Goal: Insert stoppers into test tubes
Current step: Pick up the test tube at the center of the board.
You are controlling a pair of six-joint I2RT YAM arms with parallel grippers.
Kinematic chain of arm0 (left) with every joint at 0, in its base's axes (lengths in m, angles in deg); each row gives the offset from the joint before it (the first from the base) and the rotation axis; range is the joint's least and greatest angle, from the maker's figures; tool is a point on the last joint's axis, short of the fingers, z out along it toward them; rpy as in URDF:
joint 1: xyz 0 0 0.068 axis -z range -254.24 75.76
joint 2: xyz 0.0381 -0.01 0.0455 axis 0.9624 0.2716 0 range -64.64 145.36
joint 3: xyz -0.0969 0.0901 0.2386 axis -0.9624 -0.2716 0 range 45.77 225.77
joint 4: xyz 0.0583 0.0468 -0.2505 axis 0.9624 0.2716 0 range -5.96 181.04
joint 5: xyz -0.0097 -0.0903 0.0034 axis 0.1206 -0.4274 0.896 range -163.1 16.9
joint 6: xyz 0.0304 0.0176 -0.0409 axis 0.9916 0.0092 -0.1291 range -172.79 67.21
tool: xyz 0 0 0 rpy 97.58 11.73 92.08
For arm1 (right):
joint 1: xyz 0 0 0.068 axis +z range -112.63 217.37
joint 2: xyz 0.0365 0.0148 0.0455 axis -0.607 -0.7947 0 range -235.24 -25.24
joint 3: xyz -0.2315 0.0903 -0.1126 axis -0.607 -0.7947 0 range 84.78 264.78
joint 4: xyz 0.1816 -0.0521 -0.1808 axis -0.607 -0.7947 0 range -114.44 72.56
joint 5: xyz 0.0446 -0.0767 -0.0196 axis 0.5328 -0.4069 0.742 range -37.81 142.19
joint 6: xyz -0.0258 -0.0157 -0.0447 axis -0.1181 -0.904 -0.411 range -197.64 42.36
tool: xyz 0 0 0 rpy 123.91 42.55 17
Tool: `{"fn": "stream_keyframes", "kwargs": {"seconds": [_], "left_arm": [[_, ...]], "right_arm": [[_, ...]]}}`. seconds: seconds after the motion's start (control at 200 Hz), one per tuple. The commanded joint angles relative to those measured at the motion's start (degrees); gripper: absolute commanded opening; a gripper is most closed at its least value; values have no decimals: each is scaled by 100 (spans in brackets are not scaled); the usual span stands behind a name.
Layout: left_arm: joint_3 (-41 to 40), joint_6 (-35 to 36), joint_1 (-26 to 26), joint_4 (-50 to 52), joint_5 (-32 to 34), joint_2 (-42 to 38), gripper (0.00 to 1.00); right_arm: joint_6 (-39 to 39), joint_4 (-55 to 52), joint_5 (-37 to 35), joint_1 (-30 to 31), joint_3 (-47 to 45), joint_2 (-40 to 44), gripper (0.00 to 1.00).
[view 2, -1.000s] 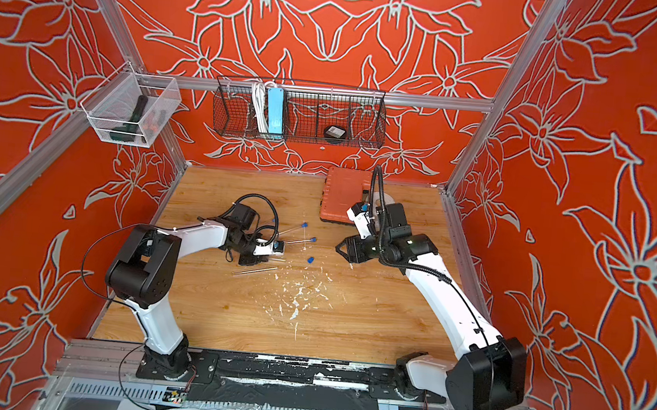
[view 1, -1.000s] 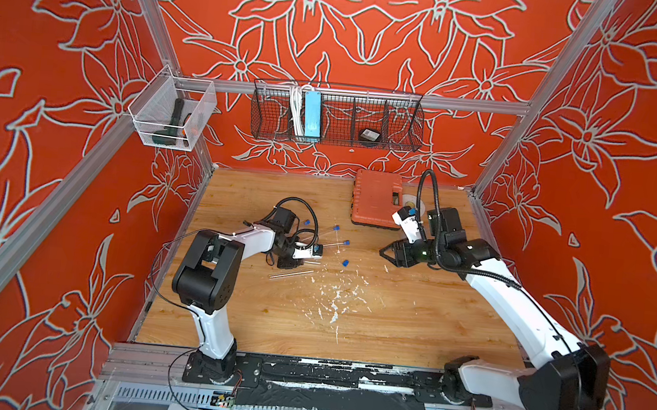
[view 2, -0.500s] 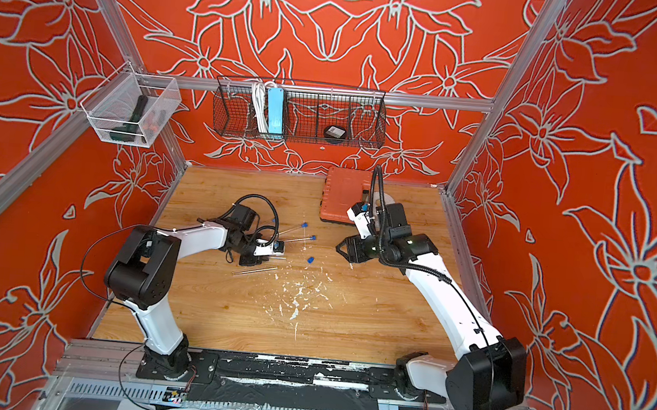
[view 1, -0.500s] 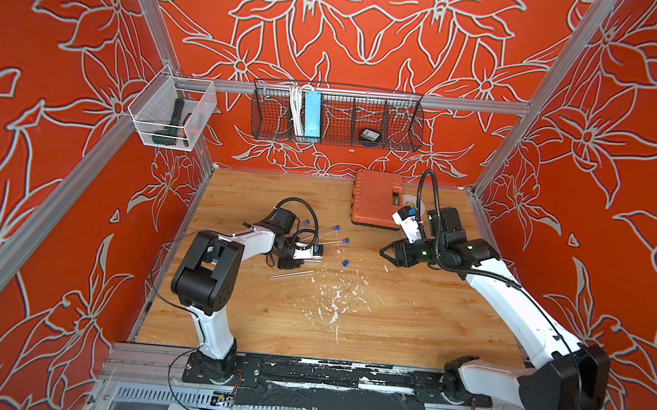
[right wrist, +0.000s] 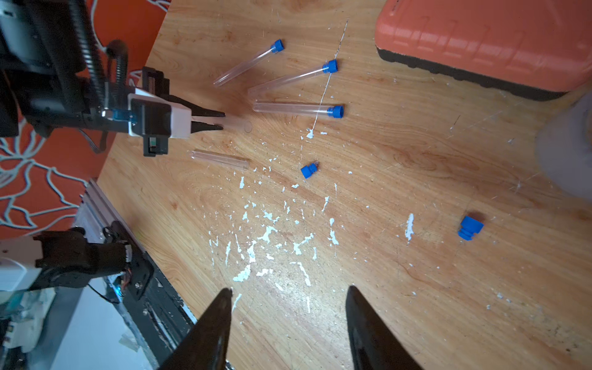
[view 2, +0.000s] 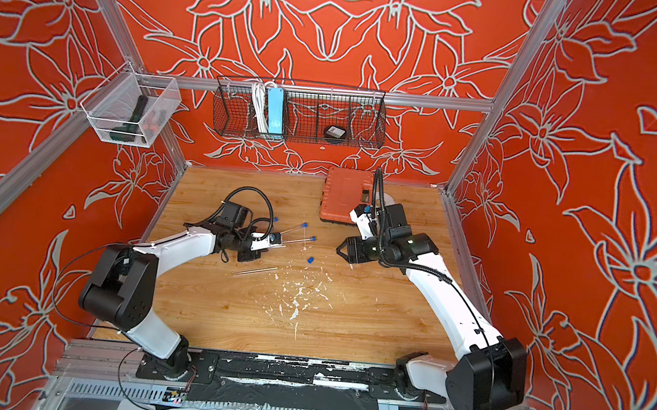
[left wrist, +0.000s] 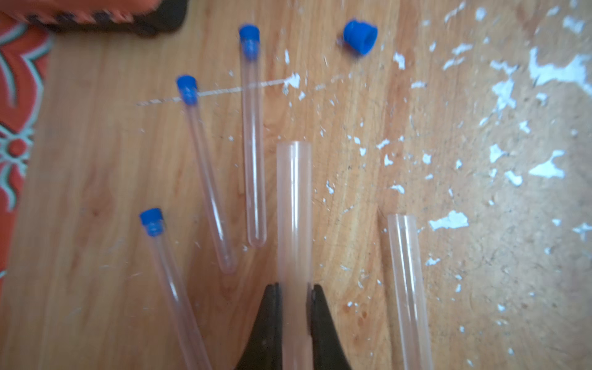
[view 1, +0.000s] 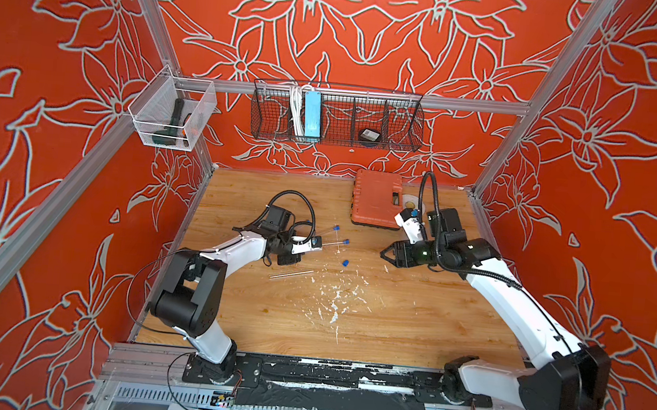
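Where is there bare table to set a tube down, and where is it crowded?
Free: the near strip between the paint flecks and the base rail; the far corner between the orange case and the left arm. Crowded: the test tubes and loose stopper around the left gripper.

White arms, black joints, black pincers

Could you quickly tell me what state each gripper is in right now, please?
Left gripper: closed on a slim clear unstoppered plastic test tube.
Right gripper: open, holding nothing.
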Motion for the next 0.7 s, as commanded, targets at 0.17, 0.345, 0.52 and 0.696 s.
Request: {"fn": "stream_keyframes", "kwargs": {"seconds": [0.17,0.345,0.52,0.696], "left_arm": [[-414,-987,465,-875,-854,-880,0],[-575,-1259,854,-1064,-938,-1153,0],[-774,-1460,1049,-1326,-1030,-1371,0],[-869,-1563,1127,-1448,-1100,-1425,0]], "right_arm": [[1370,286,990,46,441,-452,59],[1675,518,1160,314,741,-869,61],[1595,200,1163,527,1143,-1401,62],[1422,-187,1081,790,1492,-1820,63]]}}
